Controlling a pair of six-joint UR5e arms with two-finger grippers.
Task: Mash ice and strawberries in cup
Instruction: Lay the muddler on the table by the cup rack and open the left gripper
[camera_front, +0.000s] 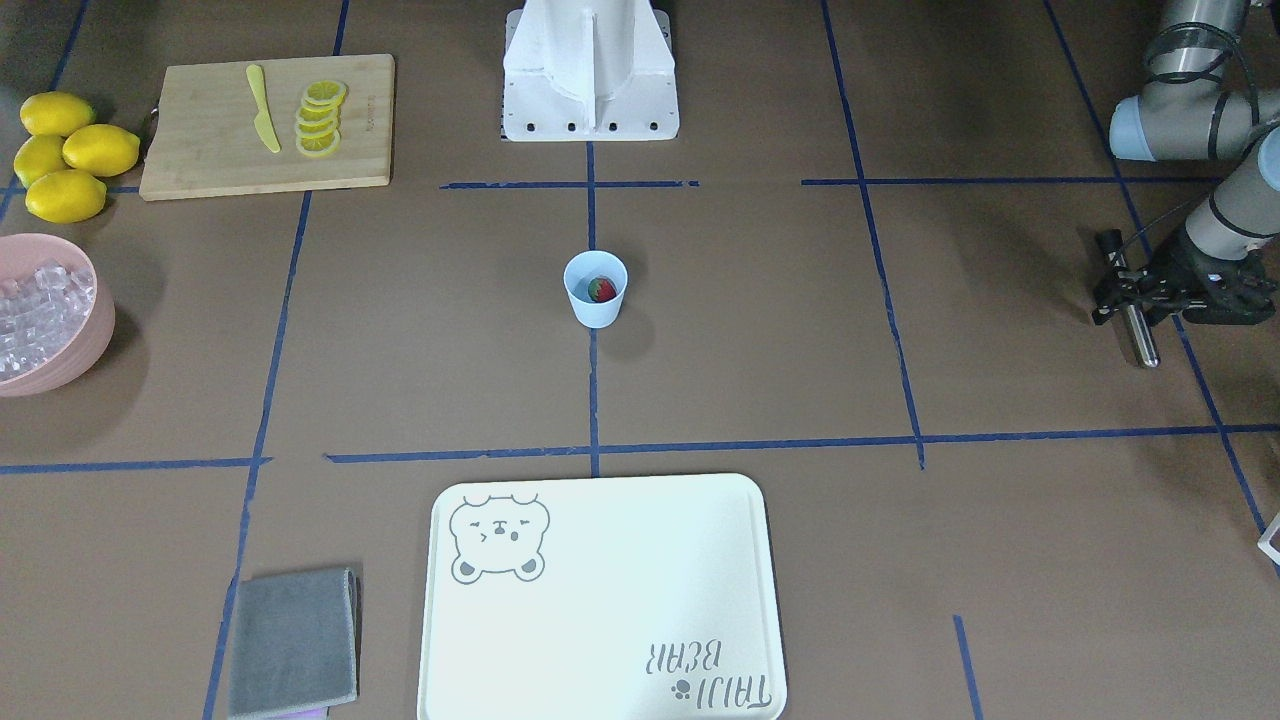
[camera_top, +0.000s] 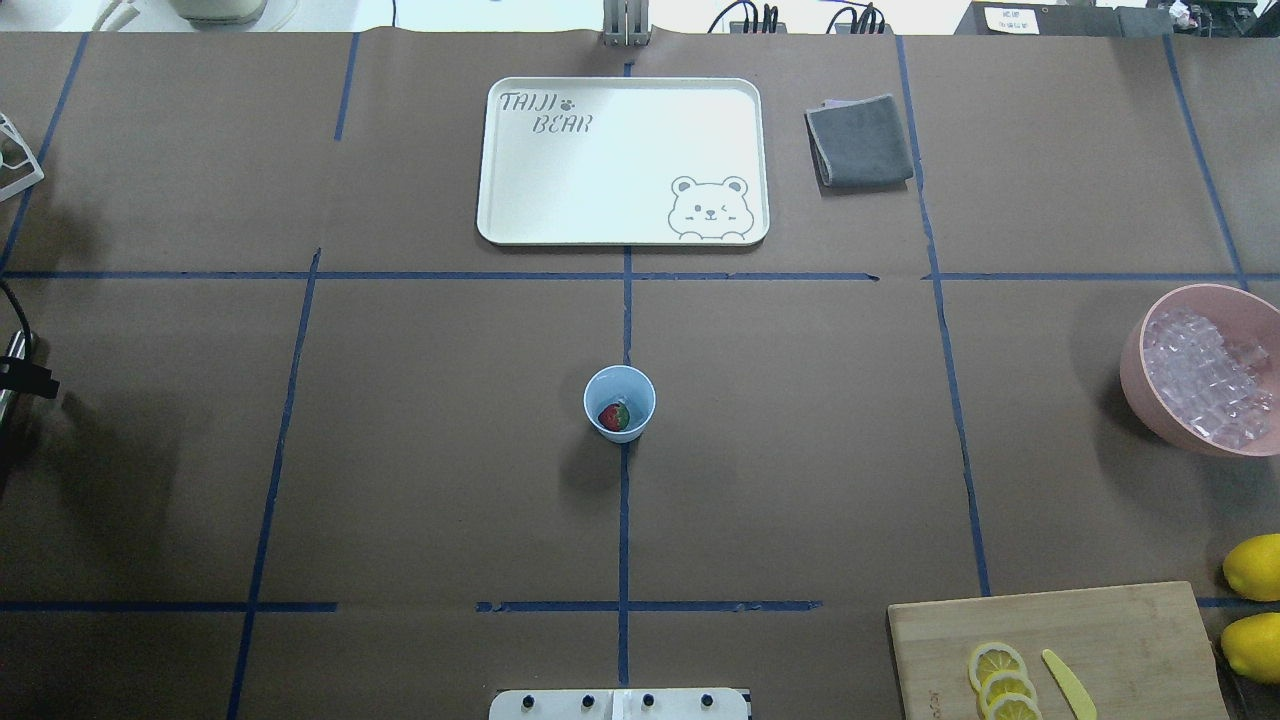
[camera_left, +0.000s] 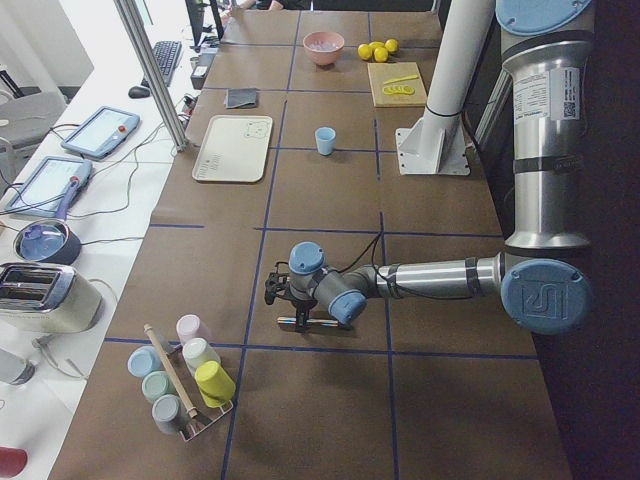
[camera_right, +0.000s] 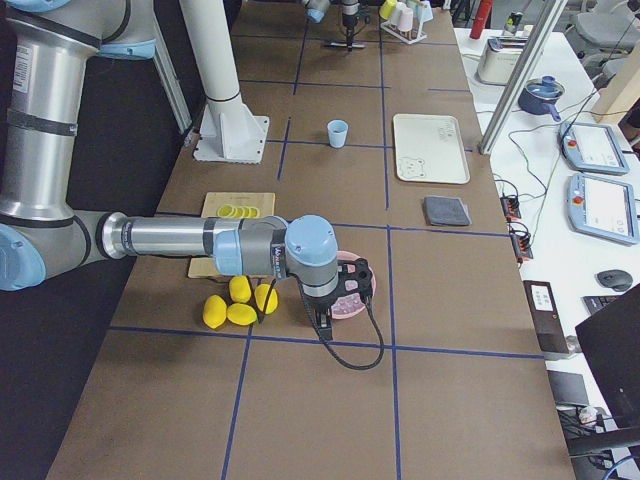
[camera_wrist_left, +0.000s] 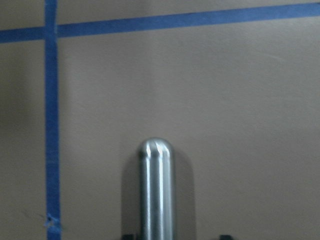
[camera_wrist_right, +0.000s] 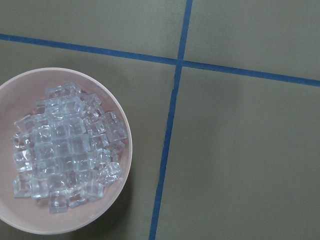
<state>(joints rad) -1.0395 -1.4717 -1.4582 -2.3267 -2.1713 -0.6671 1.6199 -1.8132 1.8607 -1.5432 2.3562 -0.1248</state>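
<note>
Cup: A light-blue cup (camera_front: 596, 305) stands upright at the middle of the brown-papered table (camera_front: 760, 330), on a blue tape line and well apart from both arms.
Strawberry: One small red strawberry (camera_front: 601, 289) with a green top lies at the bottom of the cup.
Ice: Clear cubes of ice (camera_wrist_right: 65, 145) are heaped in a pink bowl (camera_front: 85, 355) near the table's end on the robot's right. Whether any cube is in the cup cannot be told.
Left tool: The left tool (camera_front: 1122, 292) hangs low over the table at the robot's far left. It is opening around a short metal rod (camera_wrist_left: 156, 195) whose rounded end points away from the wrist.
Right tool: The right tool (camera_right: 350, 288) hovers by the pink bowl. Its fingers are apart.
Cutting board: A wooden board (camera_front: 200, 150) near the bowl carries a row of lemon slices (camera_front: 320, 118) and a yellow knife (camera_front: 263, 110). Four whole lemons (camera_front: 70, 150) lie just beside it.
Tray: A pale tray (camera_top: 620, 170) printed with a bear sits across the table from the robot, with a folded grey cloth (camera_top: 860, 140) near it.
</note>
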